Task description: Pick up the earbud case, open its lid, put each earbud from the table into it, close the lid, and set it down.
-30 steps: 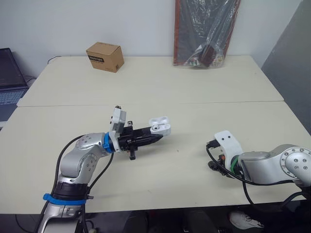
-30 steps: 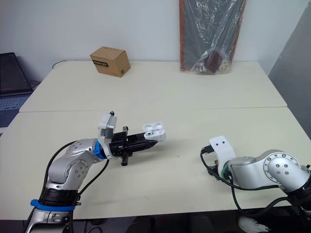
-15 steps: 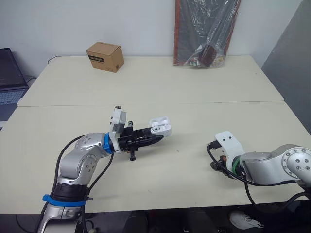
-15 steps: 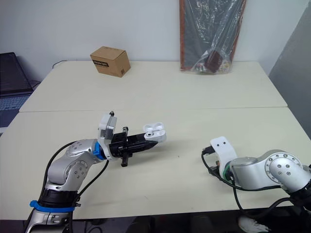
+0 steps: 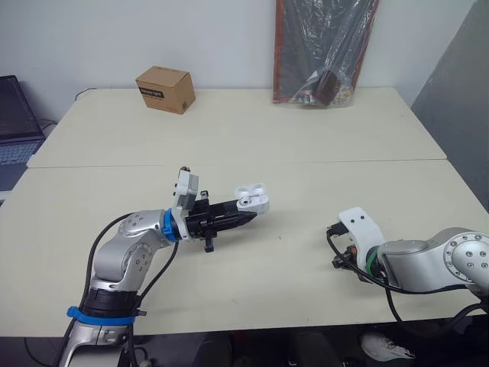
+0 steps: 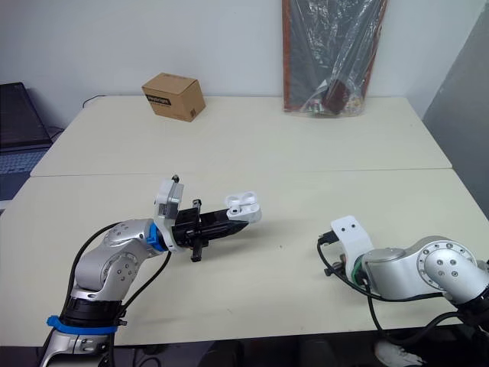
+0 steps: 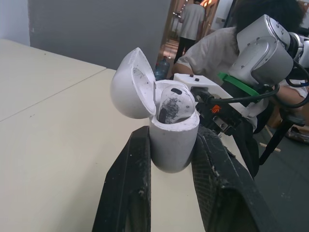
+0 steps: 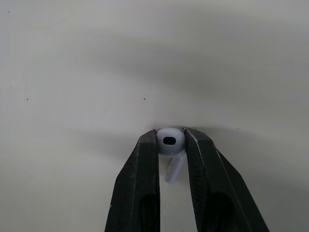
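Left eye view vs. a sec before: almost nothing had shifted. The left gripper (image 5: pixel 246 217) kept the small white glossy plastic earbud case (image 5: pixel 252 201) raised off the cream tabletop (image 5: pixel 306 145) at the same spot, lid hinged back. Its jaws were narrow, clamped on the case's lower body from both sides. In the left wrist view a seated white earbud (image 7: pixel 170 102) already sat in the case.

Over on the right, the arm had barely moved and stayed low over the tabletop near the front edge. The right gripper (image 8: pixel 170 137) had its jaws nearly together, pinching the rounded head of the loose white earbud (image 8: pixel 170 140), w/ the stem hanging btwn the fingers. Couldn't tell if it had cleared the surface yet.

Judgement: the grip on the last bud looked secure, so the task was prob. past halfway — what remained was to carry it across to the open case, seat it, shut the lid and set the case down.
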Tool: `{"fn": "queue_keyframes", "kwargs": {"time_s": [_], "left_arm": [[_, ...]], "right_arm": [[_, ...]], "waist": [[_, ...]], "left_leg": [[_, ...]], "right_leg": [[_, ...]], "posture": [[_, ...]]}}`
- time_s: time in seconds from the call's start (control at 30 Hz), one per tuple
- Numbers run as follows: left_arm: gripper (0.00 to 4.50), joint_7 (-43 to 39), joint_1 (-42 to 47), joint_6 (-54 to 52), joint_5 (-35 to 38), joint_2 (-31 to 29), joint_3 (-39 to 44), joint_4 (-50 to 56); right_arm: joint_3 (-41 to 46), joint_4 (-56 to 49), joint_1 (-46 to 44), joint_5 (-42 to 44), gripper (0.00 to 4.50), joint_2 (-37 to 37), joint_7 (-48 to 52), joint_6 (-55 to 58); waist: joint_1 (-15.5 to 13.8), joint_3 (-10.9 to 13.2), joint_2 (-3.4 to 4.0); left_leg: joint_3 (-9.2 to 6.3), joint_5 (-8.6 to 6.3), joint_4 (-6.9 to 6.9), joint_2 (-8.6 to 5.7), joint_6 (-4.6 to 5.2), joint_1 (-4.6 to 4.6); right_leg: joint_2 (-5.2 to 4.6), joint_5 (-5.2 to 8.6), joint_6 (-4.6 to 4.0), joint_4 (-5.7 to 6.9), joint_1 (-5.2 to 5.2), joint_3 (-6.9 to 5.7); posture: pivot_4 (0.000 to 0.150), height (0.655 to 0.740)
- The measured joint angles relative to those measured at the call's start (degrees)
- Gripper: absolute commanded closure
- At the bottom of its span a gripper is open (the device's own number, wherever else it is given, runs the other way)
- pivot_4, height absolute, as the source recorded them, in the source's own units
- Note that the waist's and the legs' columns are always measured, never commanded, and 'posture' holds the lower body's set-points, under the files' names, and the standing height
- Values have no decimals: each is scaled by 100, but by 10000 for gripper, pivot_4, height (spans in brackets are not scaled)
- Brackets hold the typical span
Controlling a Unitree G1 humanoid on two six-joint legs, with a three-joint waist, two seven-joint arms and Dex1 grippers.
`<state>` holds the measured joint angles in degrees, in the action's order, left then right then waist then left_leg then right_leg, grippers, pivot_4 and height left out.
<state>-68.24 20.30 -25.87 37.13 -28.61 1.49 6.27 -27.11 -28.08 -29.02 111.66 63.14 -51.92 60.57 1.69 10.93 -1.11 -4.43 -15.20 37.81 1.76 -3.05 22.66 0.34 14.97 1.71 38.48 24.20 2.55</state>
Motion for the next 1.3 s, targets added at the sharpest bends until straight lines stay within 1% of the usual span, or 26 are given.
{"fn": "queue_keyframes", "kwargs": {"time_s": [0.13, 0.17, 0.23, 0.3, 0.37, 0.43, 0.6, 0.7, 0.77, 0.87, 0.93, 1.0, 1.03, 1.1, 1.23, 1.3], "left_arm": [[36490, -3, -3, 2, 3, -1, 4, -1], [36490, -6, -3, 5, 3, -1, 5, -7], [36490, -15, 28, 16, 3, 12, 4, -84], [36490, -20, 118, 28, -2, 48, 1, -316], [36490, -26, 206, 42, -4, 80, 13, -521], [36490, -65, 269, 105, -31, 81, 20, -718], [36490, -145, 443, 261, -128, 102, 19, -1178], [36490, -134, 582, 283, -186, 191, 18, -1393], [36490, -131, 690, 283, -212, 276, 6, -1526], [36490, -134, 795, 290, -260, 328, 1, -1637], [36490, -98, 884, 288, -323, 397, 2, -1728], [36490, -41, 960, 250, -329, 510, 3, -1770], [36490, 3, 991, 227, -326, 563, 4, -1771], [36490, 23, 1049, 160, -316, 631, 6, -1772], [36490, 120, 1199, -6, -286, 707, 13, -1767], [36490, 148, 1224, -51, -243, 744, 19, -1766]], "right_arm": [[-117, 1, -401, -55, 40759, 23, 327, 387], [-106, -44, -535, -277, 40759, 18, 549, 513], [51, -273, -668, -1119, 40759, -75, 1144, 599], [349, -435, -546, -2045, 40759, -312, 1676, 315], [733, -481, -173, -2879, 40759, -604, 2198, -202], [1096, -471, 149, -3354, 40759, -977, 2602, -640], [1870, -422, 379, -3503, 40759, -1798, 3178, -1086], [2215, -401, 336, -3254, 40759, -2308, 3297, -1246], [2376, -310, 182, -2911, 40759, -2720, 3274, -1362], [2504, -284, -114, -2588, 40759, -3024, 3166, -1400], [2533, -274, -272, -2607, 40759, -3126, 3175, -1407], [2511, -270, -440, -2909, 40759, -3203, 3283, -1406], [2448, -272, -512, -3163, 40759, -3205, 3379, -1403], [2297, -279, -570, -3630, 40759, -3222, 3586, -1399], [1771, -299, -577, -4786, 40759, -3383, 4022, -1413], [1615, -302, -557, -5234, 40759, -3489, 4195, -1432]], "waist": [[9, 0, 0], [8, 0, 1], [2, 0, 1], [-1, 0, 1], [-4, -2, -2], [-5, -1, -2], [-4, -1, -2], [-3, -1, -2], [-1, -1, -1], [4, -1, -1], [3, -1, -1], [3, -1, -1], [3, -1, -1], [4, -1, -1], [6, -1, -1], [6, -1, -1]], "left_leg": [[0, 0, 0, 0, 0, -1], [0, 0, 0, 1, 0, -1], [-2, 0, 0, 2, 0, 0], [-2, 0, 0, 2, 0, 1], [-5, 0, -1, 3, 0, 7], [-1, 0, -1, 2, 0, 11], [-2, 0, 0, 2, 0, 12], [-3, 0, 2, 2, 1, 7], [-2, 0, 5, 1, 1, 6], [-3, 1, 4, 2, 1, 2], [-3, 1, 4, 2, 1, 3], [-3, 1, 5, 1, 1, 4], [-3, 1, 5, 1, 1, 4], [-3, 0, 4, 1, 1, 4], [-5, 1, 3, 1, 1, 2], [-4, 1, 4, 1, 1, 2]], "right_leg": [[0, 0, -1, 3, 3, 0], [1, 0, -1, 4, 4, -1], [2, 1, -1, 2, 5, -4], [2, 0, 0, 1, 5, -4], [2, 0, 1, -9, 4, -9], [2, -2, 3, -11, 7, -4], [1, -3, 2, -7, 7, -5], [2, -3, 2, 3, 6, -5], [2, -3, 2, 11, 6, -4], [3, -3, 1, 15, 6, -4], [3, -3, 0, 15, 6, -5], [2, -5, -2, 14, 6, -5], [2, -14, -19, 13, 6, -5], [2, -15, -20, 13, 6, -6], [3, -15, -21, 16, 7, -6], [3, -16, -22, 17, 7, -6]], "posture": [[1500, 7400], [1500, 7400], [1500, 7400], [1500, 7400], [1500, 7400], [1500, 7400], [1500, 7400], [1500, 7400], [1500, 7400], [1500, 7400], [1500, 7400], [1500, 7400], [1500, 7400], [1500, 7400], [1500, 7400], [1500, 7400]]}}
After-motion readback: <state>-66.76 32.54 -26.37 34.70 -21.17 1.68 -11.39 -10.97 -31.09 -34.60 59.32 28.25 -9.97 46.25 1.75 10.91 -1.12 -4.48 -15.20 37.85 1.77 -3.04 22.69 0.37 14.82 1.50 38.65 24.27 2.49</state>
